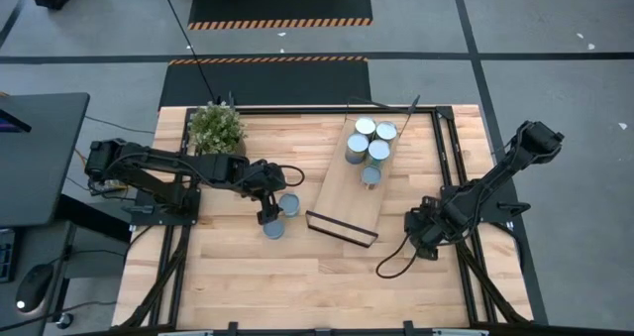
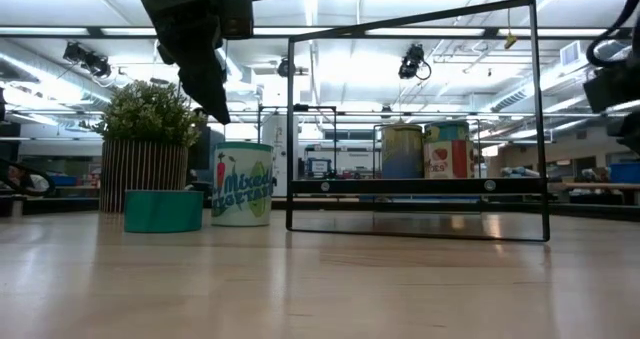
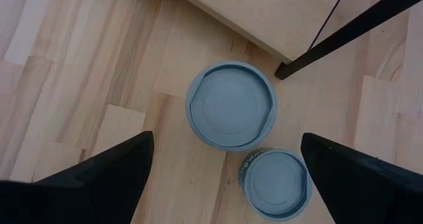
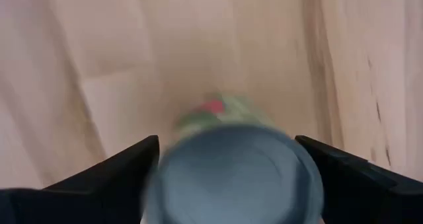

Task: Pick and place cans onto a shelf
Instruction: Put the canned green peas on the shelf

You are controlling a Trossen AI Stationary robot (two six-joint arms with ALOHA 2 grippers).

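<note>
High view: the left gripper (image 1: 269, 209), jaws wide and empty, hangs over two cans (image 1: 280, 216) standing on the table beside the shelf (image 1: 342, 202). Five cans (image 1: 369, 143) sit on the shelf's far end. The right gripper (image 1: 421, 230), jaws spread, straddles a can (image 4: 234, 174), though I cannot tell whether it holds it.

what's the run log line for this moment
left gripper: open over two table cans | right gripper: open around can | shelf: five cans

Bright ceiling strip lights; right wrist view blurred; elsewhere sharp.
</note>
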